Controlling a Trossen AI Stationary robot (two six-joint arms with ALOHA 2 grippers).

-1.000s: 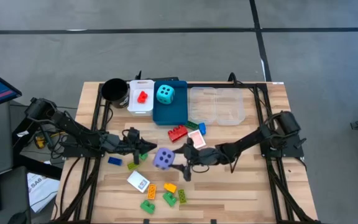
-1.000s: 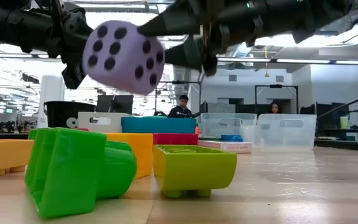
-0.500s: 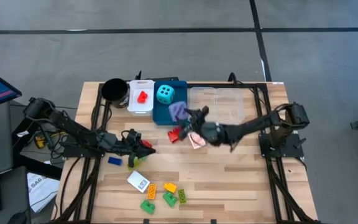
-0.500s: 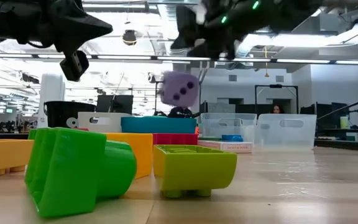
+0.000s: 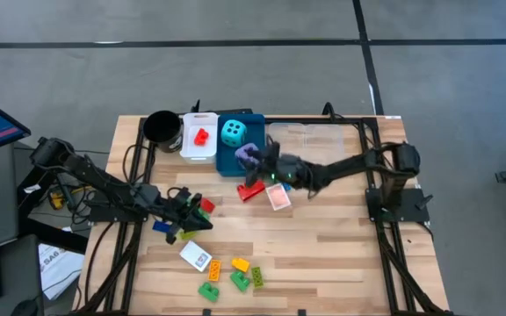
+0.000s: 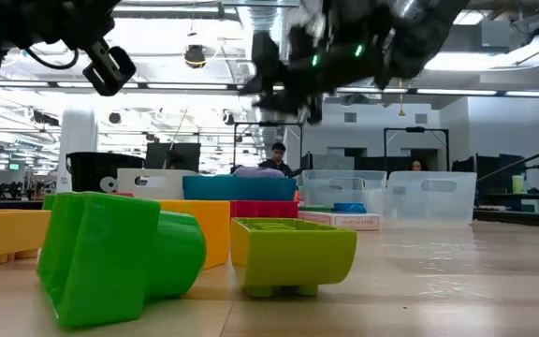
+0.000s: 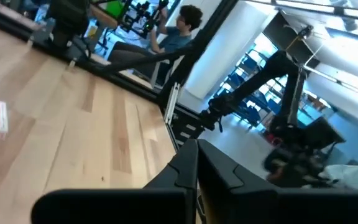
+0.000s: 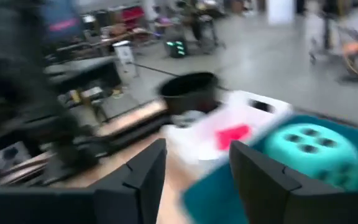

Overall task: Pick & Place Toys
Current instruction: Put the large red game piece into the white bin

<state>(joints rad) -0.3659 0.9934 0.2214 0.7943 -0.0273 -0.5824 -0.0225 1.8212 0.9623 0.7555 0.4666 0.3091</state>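
The right gripper (image 5: 257,163) had its fingers (image 8: 135,180) spread apart with nothing between them, hanging over the edge of the blue tray (image 5: 229,163). Just off its tips sat the purple die (image 5: 247,155), resting in that tray next to the cyan die (image 5: 233,132). In the low view the purple die (image 6: 258,172) only poked up as a sliver over the tray wall, so I couldn't make out which face was up. A second earlier that die was pinched in those fingers out over the middle of the table, so it had been carried over and let go.

Right beside the gripper lay a red brick (image 5: 251,190) and a pink card (image 5: 278,198), both on the wood and close under the arm. Farther along the back row were the white tray (image 5: 198,146) with a small red brick (image 5: 201,136) inside, the black cup (image 5: 161,128), and the clear trays (image 5: 321,147).

The left gripper (image 5: 191,219) was shut tight, hovering high over the table's left side, and whether it held anything I couldn't tell. It had shifted a bit toward the front since before. Bricks right around it were half hidden by the arm. Nearer the front edge lay a white card (image 5: 195,256), an orange brick (image 5: 213,269), a yellow brick (image 5: 240,264) and green bricks (image 5: 209,290).
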